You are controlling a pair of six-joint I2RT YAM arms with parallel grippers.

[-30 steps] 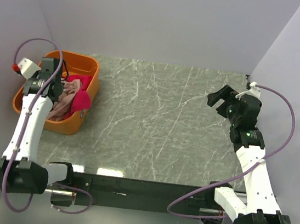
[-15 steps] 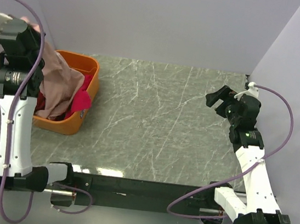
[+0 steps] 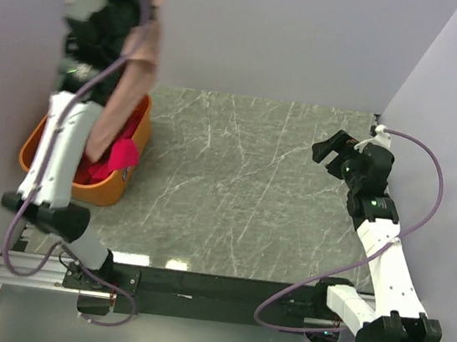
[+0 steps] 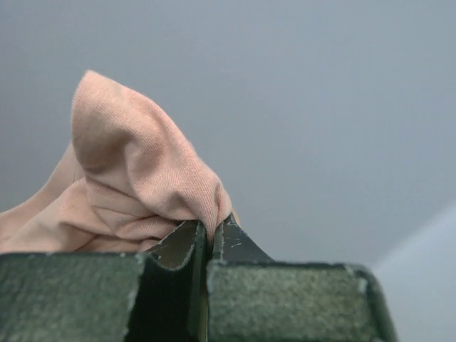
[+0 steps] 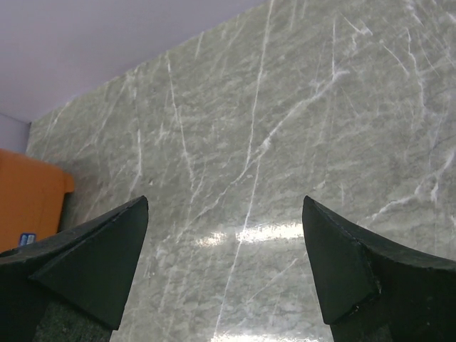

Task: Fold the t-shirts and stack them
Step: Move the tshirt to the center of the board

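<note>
The bare surface (image 3: 244, 181) in front of the bases is where a tee must land to be folded. So the step, as I judge it, is drawing one tee out of the tub and carrying it rightward to spread.

The right fingers (image 5: 225, 206) hover over the right side of the surface, spread wide and holding nothing, well apart from any cloth. They would do well to come across and take a second corner once the tee is within reach.

Farther left, the tub (image 3: 103, 192) holds a magenta tee (image 3: 126, 156) and a red tee (image 3: 87, 173). The lower end of the pink tee (image 3: 125, 94) reaches down into the tub, and I cannot tell whether it is caught on the others. Raise it until that end is free of the rim, then move sideways slowly so no second tee is dragged out.

Farthest and highest, the left fingers (image 4: 206, 239) are pressed together on a small fold of the pink tee, well above the tub. The pinch is slight, so a jerk risks a slip.

The pink tee hangs as a narrow, bunched strip with its long axis near vertical. Its top end is at the left fingers and its bottom points down into the tub. Which end is collar or hem cannot be told.
</note>
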